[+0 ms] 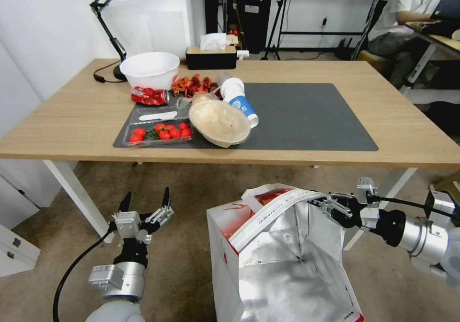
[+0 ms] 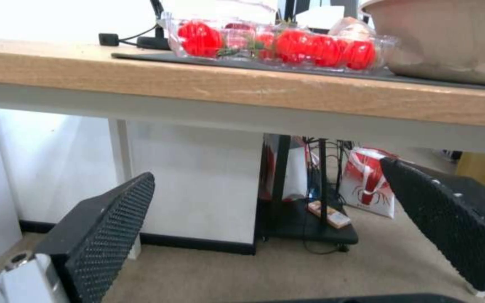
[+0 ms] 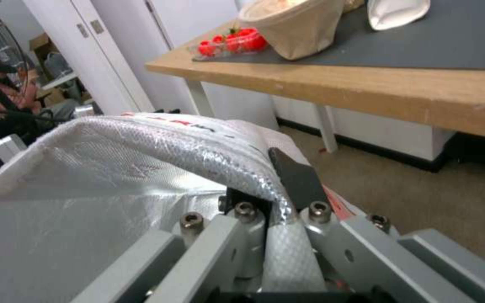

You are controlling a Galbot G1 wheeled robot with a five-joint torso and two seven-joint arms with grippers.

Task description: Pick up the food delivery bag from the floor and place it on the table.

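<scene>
light-wood table (image 1: 335,73) with its dark grey mat stands far of the boxy red-and-white foil-lined food delivery bag (image 1: 282,264), which hangs open below the near edge; i judge it could catch that edge or slip, being held by one rim only. the right gripper (image 1: 326,202) is clamped on the bag's rim from the right, arm level; the left gripper (image 1: 146,202) hovers to the bag's left, prongs apart, pointing forward.

Even, bright indoor light fell from above; the table (image 1: 86,116) cast soft shadow onto the floor (image 1: 191,188). Foil lining glared. Head view bowed at edges; wrist views blurred.
</scene>
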